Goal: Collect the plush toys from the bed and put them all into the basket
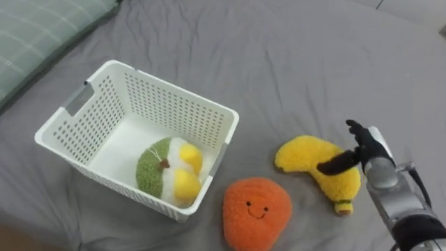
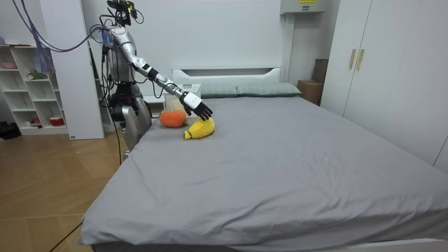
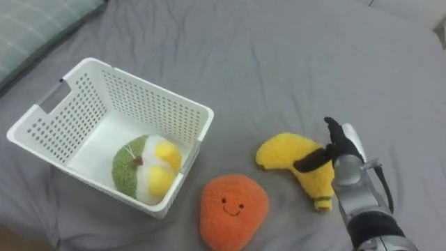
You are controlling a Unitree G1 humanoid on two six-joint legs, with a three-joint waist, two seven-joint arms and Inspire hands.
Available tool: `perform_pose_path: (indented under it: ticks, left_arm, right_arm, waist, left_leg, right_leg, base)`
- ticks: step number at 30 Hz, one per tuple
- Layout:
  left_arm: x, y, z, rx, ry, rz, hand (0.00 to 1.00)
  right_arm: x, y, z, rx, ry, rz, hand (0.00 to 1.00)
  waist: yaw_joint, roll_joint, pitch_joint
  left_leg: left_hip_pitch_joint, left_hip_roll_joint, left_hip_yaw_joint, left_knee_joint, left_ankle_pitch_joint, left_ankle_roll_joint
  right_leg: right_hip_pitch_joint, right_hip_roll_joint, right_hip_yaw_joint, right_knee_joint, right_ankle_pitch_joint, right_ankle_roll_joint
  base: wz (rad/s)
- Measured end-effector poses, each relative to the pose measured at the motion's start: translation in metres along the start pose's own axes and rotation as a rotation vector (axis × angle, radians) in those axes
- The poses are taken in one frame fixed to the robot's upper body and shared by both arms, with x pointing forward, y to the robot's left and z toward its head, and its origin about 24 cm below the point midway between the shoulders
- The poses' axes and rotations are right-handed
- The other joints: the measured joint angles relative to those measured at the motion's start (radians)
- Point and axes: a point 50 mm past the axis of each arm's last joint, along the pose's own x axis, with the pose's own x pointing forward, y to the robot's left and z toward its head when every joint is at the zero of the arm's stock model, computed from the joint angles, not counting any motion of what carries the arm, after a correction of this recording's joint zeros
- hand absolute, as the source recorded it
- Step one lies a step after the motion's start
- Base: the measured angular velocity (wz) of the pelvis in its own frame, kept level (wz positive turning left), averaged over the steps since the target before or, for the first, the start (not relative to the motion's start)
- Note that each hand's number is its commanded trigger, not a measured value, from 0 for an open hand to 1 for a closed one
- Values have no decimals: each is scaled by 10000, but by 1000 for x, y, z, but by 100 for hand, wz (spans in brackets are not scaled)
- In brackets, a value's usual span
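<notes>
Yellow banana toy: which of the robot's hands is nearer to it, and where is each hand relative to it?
Right. The right hand is open at the banana toy's right side, its thumb over the toy. The left hand is nowhere near the toy.

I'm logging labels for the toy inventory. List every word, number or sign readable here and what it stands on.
No readable words or numbers anywhere.
Orange plush toy: a smiling face, a picture, not text.
White basket, banana toy, green-and-yellow toy: no print visible.
Yellow patch on the cabinet at the room view's top edge: too small to read.
</notes>
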Motion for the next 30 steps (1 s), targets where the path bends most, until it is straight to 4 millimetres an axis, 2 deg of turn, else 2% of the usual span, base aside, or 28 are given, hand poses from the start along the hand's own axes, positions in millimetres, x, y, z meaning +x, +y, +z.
perform_pose_path:
  ticks: [2,4,7,10,14,15,16,17,18,19,20,30]
  left_arm:
    - [1,-4,10,-86,-331,-116,0]
    - [2,-7,18,-269,-453,-203,0]
    - [3,-7,23,-535,-504,-231,0]
    - [4,-5,19,-485,-359,-182,0]
    - [3,-6,12,-75,-163,-288,0]
    - [3,-8,11,85,-153,-344,0]
    - [3,-9,11,151,-100,-403,0]
    - [3,-9,11,161,-95,-416,0]
    - [4,-9,11,157,-100,-405,0]
    - [4,-9,11,144,-142,-401,0]
    - [4,-8,11,139,-156,-403,0]
    - [3,-12,29,35,-1023,-562,0]
  right_arm:
    - [2,-3,1,28,4,-108,0]
    - [4,-7,5,74,-95,-306,0]
    - [6,-18,9,53,-213,-703,0]
    - [7,-25,8,16,-87,-988,0]
    - [7,-22,-1,-488,333,-847,0]
    - [7,-20,-5,-666,466,-792,8]
    - [7,-19,-10,-862,648,-733,35]
    - [6,-19,-12,-911,740,-716,43]
    - [6,-19,-14,-959,816,-709,60]
    - [6,-19,-14,-1001,835,-760,85]
    - [6,-20,-15,-1022,839,-795,100]
    - [6,-31,-15,-1147,562,-1338,100]
  waist:
    - [5,2,20]
    - [25,22,125]
    - [33,24,199]
    - [94,29,224]
    - [211,35,270]
    - [297,53,302]
    - [377,68,317]
    - [401,83,328]
    - [407,119,356]
    - [407,137,371]
    - [409,138,371]
    - [390,215,389]
  left_leg:
    - [-158,1,0,4,29,-9]
    - [-295,13,0,-14,28,-11]
    - [-724,6,-4,3,28,-11]
    - [-926,4,13,1,29,-10]
    - [-918,7,22,-14,29,-10]
    - [-918,11,33,-21,29,-10]
    - [-918,10,29,-22,29,-10]
    - [-918,10,30,-24,29,-10]
    - [-921,10,31,-39,29,-10]
    - [-921,13,32,-75,29,-10]
    - [-917,18,37,-108,29,-10]
    - [-1221,40,162,-102,30,-10]
  right_leg:
    - [-165,-5,-34,-1,5,-6]
    - [-323,6,-42,-4,5,-6]
    - [-739,2,-50,3,8,-9]
    - [-966,-13,-87,0,7,-8]
    - [-980,-23,-115,-4,5,-7]
    - [-985,-22,-113,-16,4,-7]
    - [-986,-31,-87,-29,4,-7]
    - [-985,-41,-78,-30,4,-7]
    - [-990,-44,-59,-30,4,-7]
    - [-1003,-45,-57,-38,4,-7]
    - [-1011,-46,-56,-45,4,-7]
    - [-1334,-44,-51,-8,4,-6]
  base:
    - [0]
    - [0]
    - [0]
    - [0]
    - [0]
    - [-4]
    - [-4]
    - [0]
    - [0]
    - [0]
    - [0]
    - [-1]
